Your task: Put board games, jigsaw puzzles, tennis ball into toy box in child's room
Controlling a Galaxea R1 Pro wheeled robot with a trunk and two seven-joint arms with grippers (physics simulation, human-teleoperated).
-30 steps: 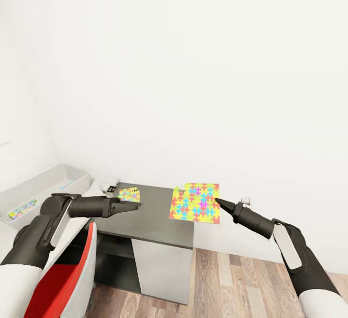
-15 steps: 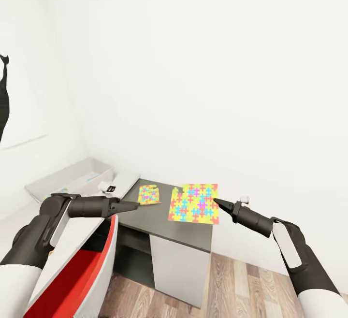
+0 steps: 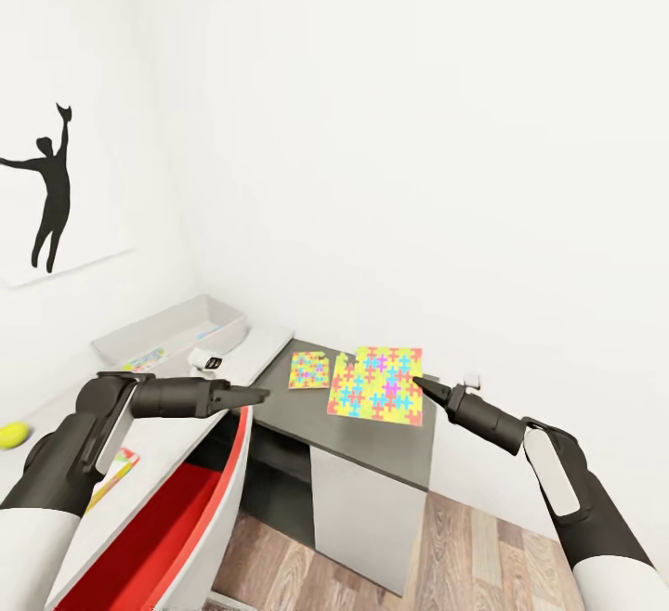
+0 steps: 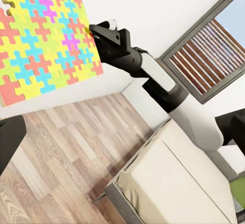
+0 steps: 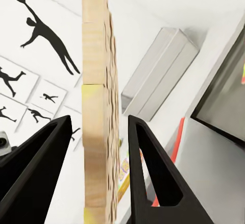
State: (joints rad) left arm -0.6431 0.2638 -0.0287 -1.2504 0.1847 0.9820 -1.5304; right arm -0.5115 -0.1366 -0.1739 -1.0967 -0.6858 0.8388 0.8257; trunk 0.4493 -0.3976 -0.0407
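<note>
Our right gripper (image 3: 415, 381) pinches a jigsaw puzzle (image 3: 376, 384) by its edge, aloft over a dark cabinet (image 3: 372, 444); no lettering is readable. Our left gripper (image 3: 263, 395) is wide open, empty. A second puzzle (image 3: 309, 370) lies on the cabinet; the toy box (image 3: 177, 325) sits on the table (image 3: 163, 439) near a tennis ball (image 3: 11, 435).
</note>
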